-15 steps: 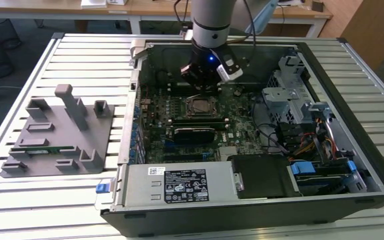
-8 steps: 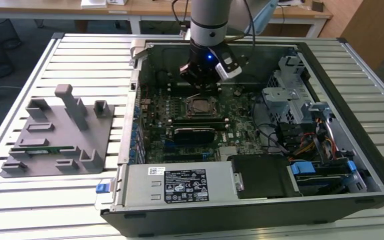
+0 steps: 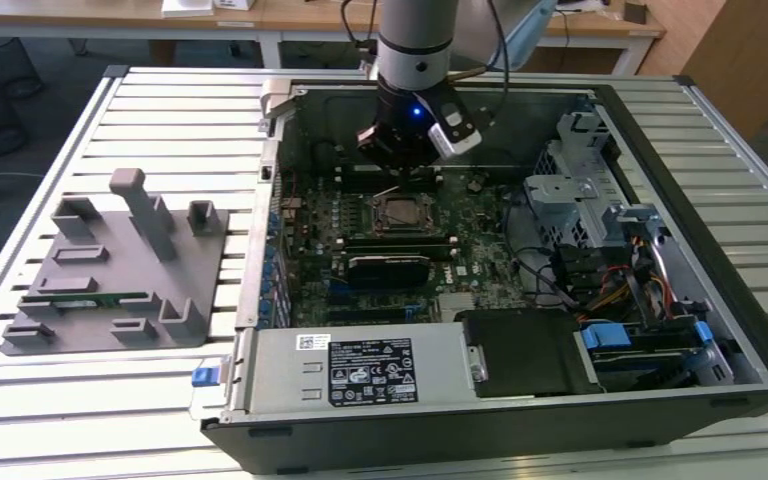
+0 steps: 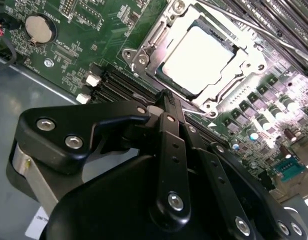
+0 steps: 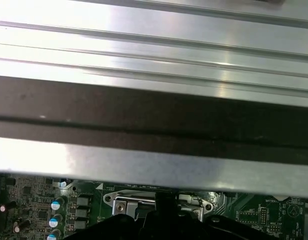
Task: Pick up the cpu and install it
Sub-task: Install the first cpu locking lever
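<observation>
Install step looks nearly done: the cpu (image 4: 199, 60) lies flat in its socket (image 4: 139, 57), just beyond the fingertips, untouched. The gripper (image 4: 164, 99) has its fingers (image 4: 170, 145) clenched together, empty. Any next move calls for clearing the socket cleanly

Open-topped case (image 3: 747, 325): free descent over the motherboard (image 3: 484, 245) around the socket (image 3: 398, 212). Bounds: side wall (image 3: 272, 185) on the exterior view's left, drive cage (image 3: 567, 195) on the exterior view's right, power supply (image 3: 357, 368) on the near side. The gripper (image 3: 400, 168) hangs over the socket's far edge.
</observation>
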### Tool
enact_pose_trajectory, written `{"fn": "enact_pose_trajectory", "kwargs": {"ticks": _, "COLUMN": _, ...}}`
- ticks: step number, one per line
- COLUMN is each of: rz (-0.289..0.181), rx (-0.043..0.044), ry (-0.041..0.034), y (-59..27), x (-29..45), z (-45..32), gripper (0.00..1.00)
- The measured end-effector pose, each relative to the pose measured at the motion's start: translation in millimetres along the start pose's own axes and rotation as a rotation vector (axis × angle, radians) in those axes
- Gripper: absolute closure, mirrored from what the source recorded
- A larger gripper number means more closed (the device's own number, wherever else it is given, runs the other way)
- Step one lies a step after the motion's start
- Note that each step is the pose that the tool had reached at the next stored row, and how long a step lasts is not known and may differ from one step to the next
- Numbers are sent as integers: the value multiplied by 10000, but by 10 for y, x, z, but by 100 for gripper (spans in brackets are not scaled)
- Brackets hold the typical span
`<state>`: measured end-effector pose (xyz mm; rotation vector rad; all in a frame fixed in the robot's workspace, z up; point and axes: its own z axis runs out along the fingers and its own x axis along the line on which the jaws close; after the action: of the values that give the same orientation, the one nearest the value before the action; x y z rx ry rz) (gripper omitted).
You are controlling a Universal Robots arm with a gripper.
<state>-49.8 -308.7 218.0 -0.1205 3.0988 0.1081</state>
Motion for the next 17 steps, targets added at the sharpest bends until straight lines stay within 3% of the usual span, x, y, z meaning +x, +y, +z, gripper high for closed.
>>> {"fn": "enact_pose_trajectory", "kwargs": {"ticks": 9, "rz": -6, "rx": 5, "ry": -95, "y": 25, "x": 31, "z": -81, "gripper": 89}}
{"fn": "enact_pose_trajectory", "kwargs": {"ticks": 17, "rz": -141, "rx": -2, "ry": -100, "y": 52, "x": 21, "z": -67, "gripper": 89}}
